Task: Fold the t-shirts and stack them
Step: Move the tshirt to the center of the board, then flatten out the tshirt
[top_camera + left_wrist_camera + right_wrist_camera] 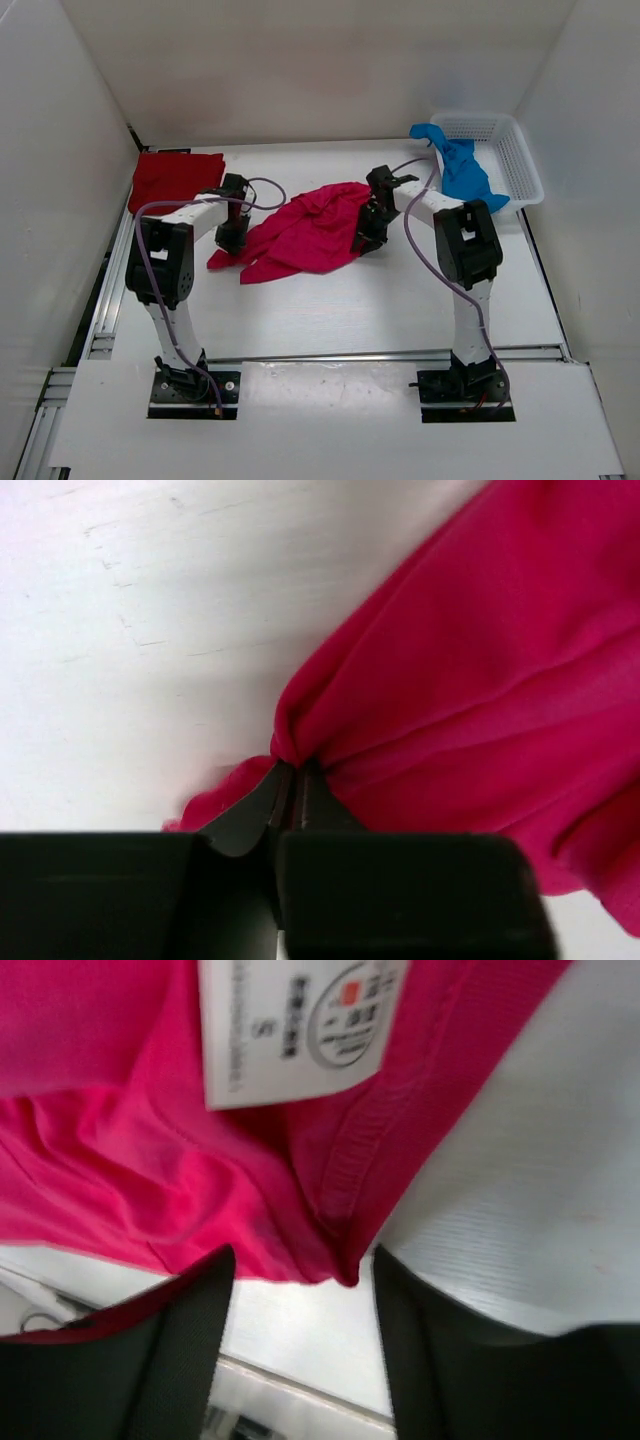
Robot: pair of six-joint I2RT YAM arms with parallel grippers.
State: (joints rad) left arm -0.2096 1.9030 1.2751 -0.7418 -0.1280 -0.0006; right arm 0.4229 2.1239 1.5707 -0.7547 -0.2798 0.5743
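The pink-magenta t-shirt (pixel 305 232) lies crumpled in the middle of the table. My left gripper (pixel 232 240) is shut on its left edge; in the left wrist view the fingers (pixel 292 785) pinch a bunched fold of the pink fabric (pixel 480 680). My right gripper (pixel 365 238) is open at the shirt's right edge; in the right wrist view the pink shirt (pixel 150 1180) with its white label (pixel 290 1025) hangs just ahead of the open fingers (pixel 300 1270). The dark red t-shirt (pixel 172 178) lies folded at the back left. The blue t-shirt (pixel 462 170) hangs over the basket's rim.
A white plastic mesh basket (pixel 510 150) stands at the back right. White walls enclose the table on three sides. A metal rail runs along the table's left edge (pixel 105 300).
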